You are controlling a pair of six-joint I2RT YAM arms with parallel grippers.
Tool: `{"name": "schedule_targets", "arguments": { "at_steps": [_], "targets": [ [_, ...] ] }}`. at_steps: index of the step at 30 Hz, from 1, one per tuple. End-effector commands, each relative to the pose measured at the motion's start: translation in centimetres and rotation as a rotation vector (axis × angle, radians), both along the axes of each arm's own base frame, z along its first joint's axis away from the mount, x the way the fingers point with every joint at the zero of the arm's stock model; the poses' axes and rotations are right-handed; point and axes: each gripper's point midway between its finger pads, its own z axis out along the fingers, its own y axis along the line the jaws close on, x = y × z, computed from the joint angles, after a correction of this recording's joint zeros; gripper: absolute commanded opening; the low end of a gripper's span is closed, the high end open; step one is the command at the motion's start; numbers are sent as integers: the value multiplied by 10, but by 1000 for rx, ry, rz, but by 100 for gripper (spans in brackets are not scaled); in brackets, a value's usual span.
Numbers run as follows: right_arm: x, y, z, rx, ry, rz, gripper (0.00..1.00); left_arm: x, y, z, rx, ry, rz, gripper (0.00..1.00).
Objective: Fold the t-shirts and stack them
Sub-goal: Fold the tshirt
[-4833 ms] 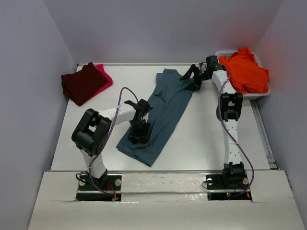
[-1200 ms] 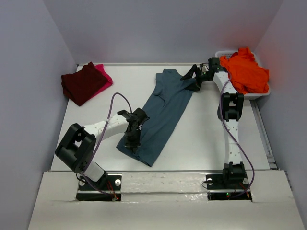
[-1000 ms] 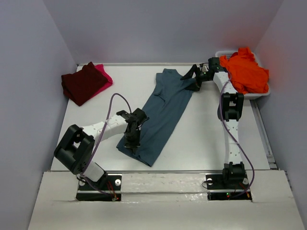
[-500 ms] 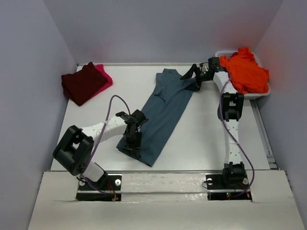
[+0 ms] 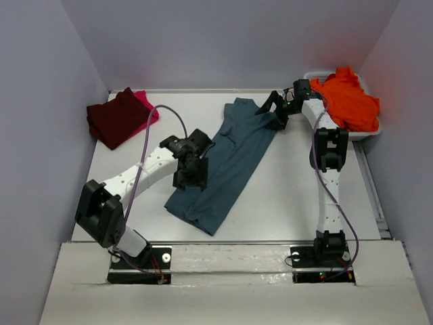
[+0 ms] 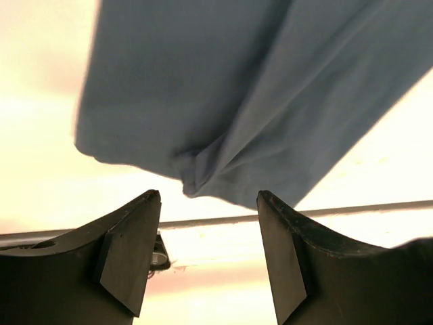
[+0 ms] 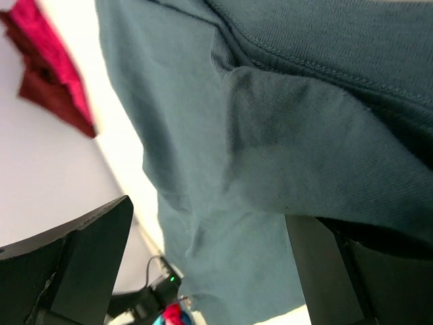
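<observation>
4 shirts are showing: the teal shirt (image 5: 223, 166) is lying diagonally mid-table, folded lengthwise; the maroon shirt (image 5: 115, 116) is resting on the pink shirt (image 5: 145, 105) at the far left; the orange shirt (image 5: 345, 98) is sitting heaped in the tub (image 5: 371, 132) at the far right. The left gripper (image 5: 191, 172) is hovering over the teal shirt's near-left part, jaws apart and empty. The right gripper (image 5: 274, 112) is standing wide at its far end, gripping nothing. A pinch catching only 1 layer would likely be dragging the fold open, and the rumpled near hem could bunch.
</observation>
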Motion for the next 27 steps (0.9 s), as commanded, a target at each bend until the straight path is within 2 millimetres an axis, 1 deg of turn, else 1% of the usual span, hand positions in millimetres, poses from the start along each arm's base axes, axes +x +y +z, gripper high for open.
{"name": "schedule_targets", "arguments": {
  "at_steps": [1,2,3,4,5,6,7,8,9,10,11,12,13,14,15,16,17,18,19,20,21,22,23,24,25,26,27],
  "targets": [
    [-8,-20,35,-139,-49,-52,100,64,-20,36,38,-183,-22,71],
    [-17,-19,32,-132,-20,-48,100,76,-28,40,36,-204,-37,71],
    [-22,-15,35,-133,-17,-40,100,100,-45,47,30,-235,-76,71],
    [-29,-8,46,-136,-27,-27,100,113,-54,49,30,-248,-96,70],
    [-33,-8,49,-136,-27,-21,100,128,-60,52,27,-264,-103,70],
    [-42,-2,43,-134,-7,-2,100,152,-80,54,15,-288,-139,70],
    [-45,-1,42,-131,-2,2,100,165,-86,53,6,-291,-147,70],
    [-48,1,43,-116,3,12,100,185,-103,51,-37,-290,-159,69],
    [-55,7,40,-112,28,28,100,194,-110,48,-64,-288,-185,68],
    [-59,7,39,-108,40,33,100,203,-116,44,-94,-285,-192,68],
    [-66,21,44,-97,38,64,100,220,-127,40,-148,-295,-198,67],
    [-74,28,42,-101,49,83,100,227,-132,39,-158,-311,-227,66],
    [-79,34,44,-110,51,98,100,242,-136,39,-180,-349,-232,66],
    [-86,41,50,-122,46,111,100,255,-132,38,-189,-364,-222,66],
    [-96,55,52,-124,47,147,100,268,-139,35,-231,-364,-225,66],
    [-106,60,52,-127,63,163,100,275,-138,30,-248,-352,-215,65],
    [-119,65,44,-136,98,178,100,284,-139,30,-273,-358,-193,65],
    [-127,69,42,-146,109,185,100,291,-139,27,-290,-360,-182,65],
    [-137,78,52,-148,86,208,100,300,-137,29,-323,-369,-172,65],
    [-152,78,42,-158,127,217,100,307,-143,35,-353,-406,-175,65],
    [-161,82,43,-155,139,221,100,312,-141,39,-376,-419,-173,65],
    [-170,90,54,-145,115,236,100,322,-139,45,-398,-455,-169,65],
    [-187,92,46,-144,155,248,100,322,-144,44,-422,-452,-183,66],
    [-193,96,47,-136,158,245,100,329,-142,48,-441,-468,-181,66],
    [-201,99,57,-128,145,250,100,333,-140,48,-457,-467,-184,66],
    [-213,107,58,-125,147,273,100,333,-143,47,-476,-462,-198,65],
    [-227,108,50,-128,180,281,100,335,-148,46,-490,-464,-222,65]
  ]
}}
